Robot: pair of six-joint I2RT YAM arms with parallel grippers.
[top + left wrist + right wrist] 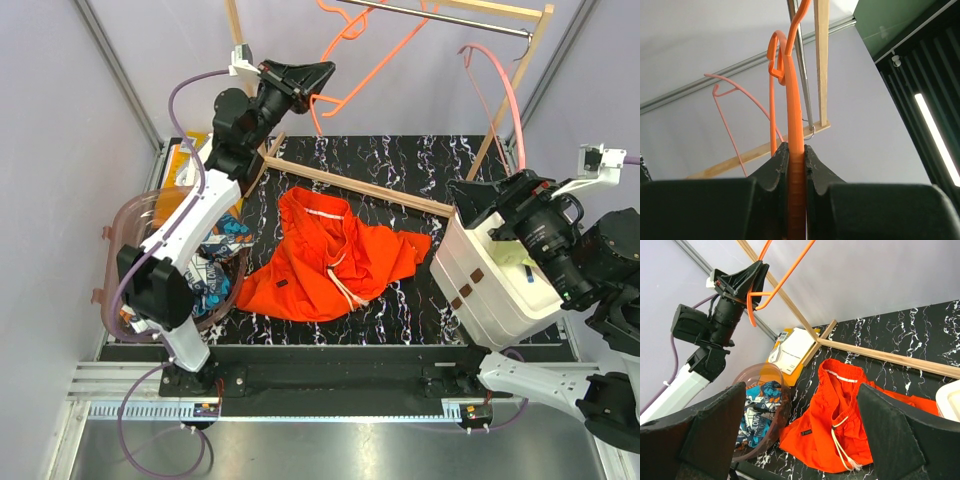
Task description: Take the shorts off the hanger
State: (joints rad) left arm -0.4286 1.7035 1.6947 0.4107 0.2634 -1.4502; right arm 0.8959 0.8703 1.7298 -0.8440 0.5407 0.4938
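The left gripper (796, 150), up at 11 o'clock, was clamped narrow on the orange hanger (792, 95). The right gripper (801, 386), at 3 o'clock by a white box (495, 285), stood wide and held nothing. The orange shorts (325, 260) lay crumpled in the middle of the mat (400, 160). The patterned shorts (215, 270) sat in a clear bowl (125, 215) at 9 o'clock.
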